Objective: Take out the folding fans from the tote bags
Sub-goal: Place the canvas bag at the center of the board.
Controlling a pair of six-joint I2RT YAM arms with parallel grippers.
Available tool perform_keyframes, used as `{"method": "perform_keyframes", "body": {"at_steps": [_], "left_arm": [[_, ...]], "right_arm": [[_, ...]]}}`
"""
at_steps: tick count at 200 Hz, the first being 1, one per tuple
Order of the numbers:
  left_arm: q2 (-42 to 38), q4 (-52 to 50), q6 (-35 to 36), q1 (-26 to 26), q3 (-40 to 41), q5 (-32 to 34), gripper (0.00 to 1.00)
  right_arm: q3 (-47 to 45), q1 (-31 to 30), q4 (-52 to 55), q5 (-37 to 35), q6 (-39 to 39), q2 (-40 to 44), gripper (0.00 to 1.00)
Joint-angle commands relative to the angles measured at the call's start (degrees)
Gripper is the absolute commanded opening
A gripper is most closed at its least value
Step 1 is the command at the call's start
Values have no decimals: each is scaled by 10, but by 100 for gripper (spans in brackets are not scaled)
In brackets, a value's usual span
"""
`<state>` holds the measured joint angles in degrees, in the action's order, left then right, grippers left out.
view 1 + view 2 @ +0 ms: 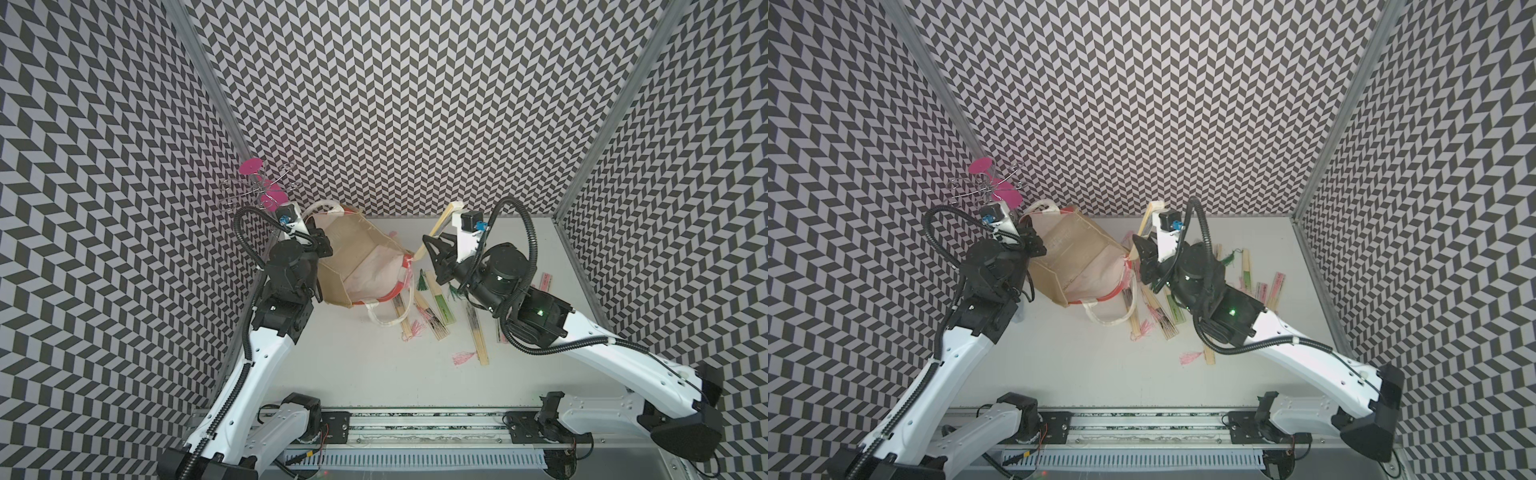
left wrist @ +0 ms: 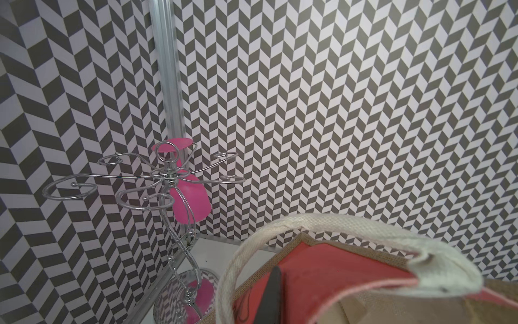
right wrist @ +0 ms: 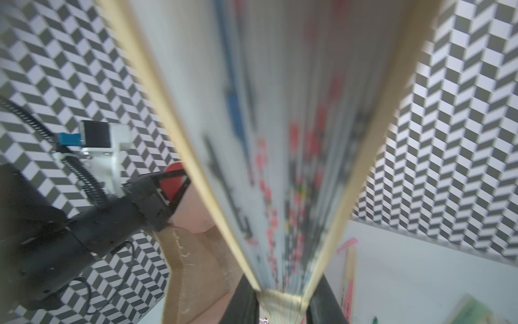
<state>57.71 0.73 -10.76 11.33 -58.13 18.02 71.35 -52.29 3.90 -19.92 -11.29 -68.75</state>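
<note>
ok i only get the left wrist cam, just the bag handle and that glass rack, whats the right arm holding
observer: The right pincer is shut on a folding fan. The fan is angled upward, with its lower end by the corner of the tote bag mouth.
operator: and any fans inside the bag
observer: In both top views the bag lies tipped with its mouth open toward the right arm. No fan shows in the part of the interior that can be seen, though the left arm hides some of it.
</note>
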Motion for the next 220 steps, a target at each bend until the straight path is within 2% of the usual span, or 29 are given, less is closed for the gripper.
{"method": "perform_keyframes", "body": {"at_steps": [1, 19, 40, 68, 99, 117, 196, 208, 220], "left_arm": [[27, -27, -145, -47, -29, -61, 0], [53, -53, -215, -77, -51, -101, 0], [74, -59, -264, -86, -68, -116, 0], [92, -32, -316, -108, -60, -140, 0], [130, -5, -371, -141, -43, -196, 0], [146, 13, -396, -148, -24, -206, 0], [191, 46, -437, -155, 22, -179, 0], [198, 57, -434, -156, 26, -171, 10], [206, 67, -422, -156, 25, -163, 12]], "right_arm": [[-7, 47, 82, -20, -74, 29, 0], [-30, 85, 118, -3, -104, 51, 0], [-53, 113, 152, 1, -123, 67, 0], [-84, 123, 183, 1, -140, 79, 0], [-95, 124, 212, 33, -144, 75, 0], [-91, 124, 228, 56, -138, 69, 0], [-67, 118, 333, 208, -88, -17, 0], [-68, 105, 345, 216, -85, -34, 0], [-70, 70, 351, 209, -80, -51, 0]]}}
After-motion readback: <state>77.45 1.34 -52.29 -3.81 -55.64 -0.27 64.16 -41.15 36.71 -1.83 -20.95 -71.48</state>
